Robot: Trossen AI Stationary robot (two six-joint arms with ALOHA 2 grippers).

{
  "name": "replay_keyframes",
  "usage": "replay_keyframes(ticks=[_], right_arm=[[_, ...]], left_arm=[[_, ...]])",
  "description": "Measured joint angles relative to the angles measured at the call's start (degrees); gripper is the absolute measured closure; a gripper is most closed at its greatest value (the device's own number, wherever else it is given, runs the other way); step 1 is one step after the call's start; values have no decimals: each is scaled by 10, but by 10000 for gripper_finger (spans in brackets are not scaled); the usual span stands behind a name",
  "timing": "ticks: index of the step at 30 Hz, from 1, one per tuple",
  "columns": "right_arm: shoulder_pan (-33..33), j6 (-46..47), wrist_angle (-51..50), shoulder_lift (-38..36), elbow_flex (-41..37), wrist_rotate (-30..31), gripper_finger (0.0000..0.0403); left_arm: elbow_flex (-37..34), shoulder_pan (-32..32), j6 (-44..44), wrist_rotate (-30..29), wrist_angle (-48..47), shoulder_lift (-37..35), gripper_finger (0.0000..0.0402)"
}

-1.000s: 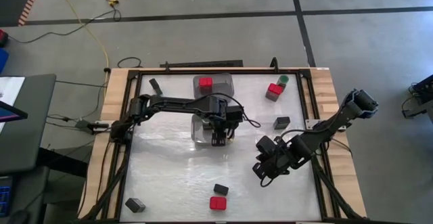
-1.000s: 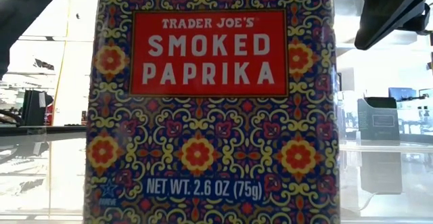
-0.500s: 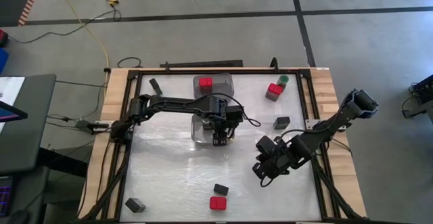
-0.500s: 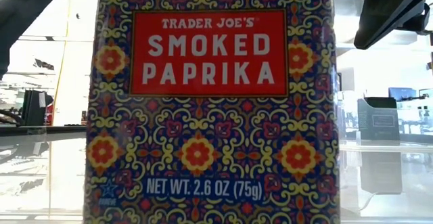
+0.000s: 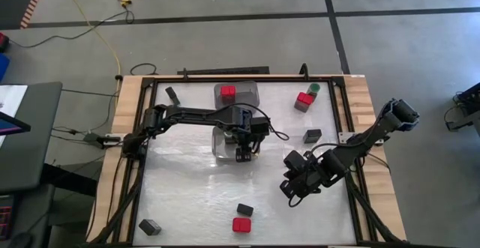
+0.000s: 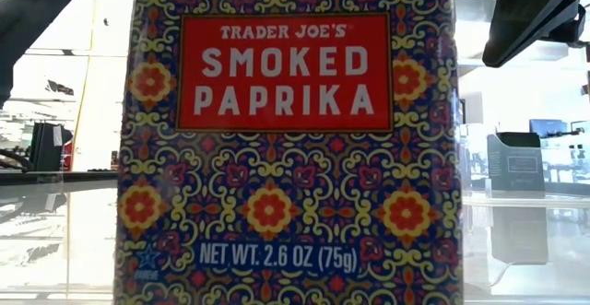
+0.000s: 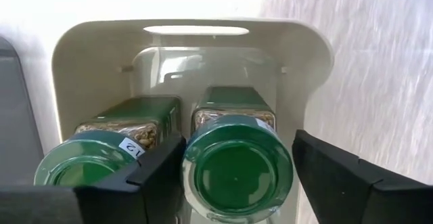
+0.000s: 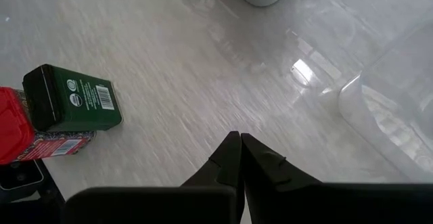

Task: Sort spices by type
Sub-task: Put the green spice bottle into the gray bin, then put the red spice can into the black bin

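Two green-lidded jars [image 7: 238, 168] in clear bin [image 7: 88, 48] | left gripper [image 7: 237, 176] straddles one

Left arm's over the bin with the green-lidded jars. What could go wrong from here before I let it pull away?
1. The left gripper straddles the right-hand green-lidded jar with a gap on one side only; the other finger sits wedged between it and the second jar, so withdrawing may drag or tip either.
2. Both jars stand loose in the clear bin; a snag might shift it.
3. The right gripper waits shut, clear of this.
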Motion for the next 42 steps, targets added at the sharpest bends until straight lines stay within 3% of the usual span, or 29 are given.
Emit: replay_keyframes(ticks=[12, 32, 37, 42], right_arm=[[0, 0, 0, 0, 0, 0, 365], [-2, 11, 0, 0, 0, 0, 363], [-7, 34, 0, -2, 0, 0, 339], [-21, 38, 0, -2, 0, 0, 284]], left_arm=[[0, 0, -18, -30, -10, -33, 141], [-3, -10, -16, -40, -92, -170, 141], [-91, -20, 3, -40, -31, -212, 141], [-254, -13, -15, -40, 78, -298, 141]])
